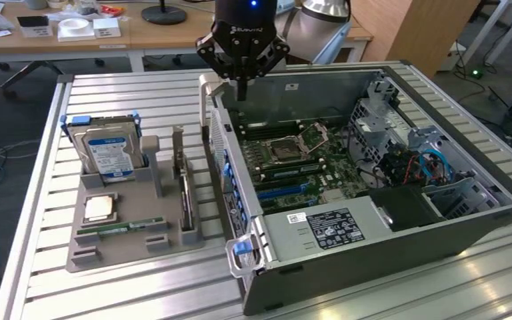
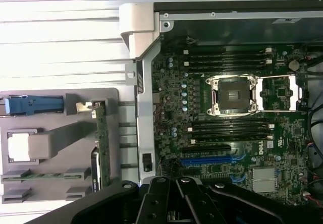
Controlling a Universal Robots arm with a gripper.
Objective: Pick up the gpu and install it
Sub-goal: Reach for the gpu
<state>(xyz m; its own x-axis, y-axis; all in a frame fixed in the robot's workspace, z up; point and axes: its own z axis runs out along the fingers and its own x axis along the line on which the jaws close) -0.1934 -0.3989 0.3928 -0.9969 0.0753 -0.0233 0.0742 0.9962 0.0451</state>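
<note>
Gripper point(image 2: 174, 204) nearest the wrist lens: dark fingers pressed together, pinching nothing. From the exterior view it hangs point(image 1: 241, 90) over the far end of the computer case's point(image 1: 505, 213) near side wall, above the gap between tray and motherboard point(image 1: 301, 160).

- gpu point(image 1: 183, 180): not yet picked up. Stands on its long edge in a slot of the grey parts tray point(image 1: 131, 240), on the side closest to the case. Seen edge-on, a thin sliver. In the wrist view point(image 2: 102, 138) the upper run looks green, the lower run dark.
- Handling, my guess: light, stiff and fragile. A bare board with little to squeeze. Best taken by the upper long edge near mid-length, fingers on the flat faces, clear of the contact edge down in the slot. Should come straight up, or it may bind in the tray.
- Edge-on as it is, I can't tell whether one face carries a heatsink or fan, which would shift the balance.
- Beside it in the tray: hard drive point(image 1: 109, 153) upright with blue-white label, a processor chip point(image 1: 101, 208) lying flat, a narrow RAM stick point(image 1: 118, 227).
- Case lies open on the slatted metal table point(image 1: 131, 93). Blue expansion slot point(image 2: 207, 161) on the board appears empty.
</note>
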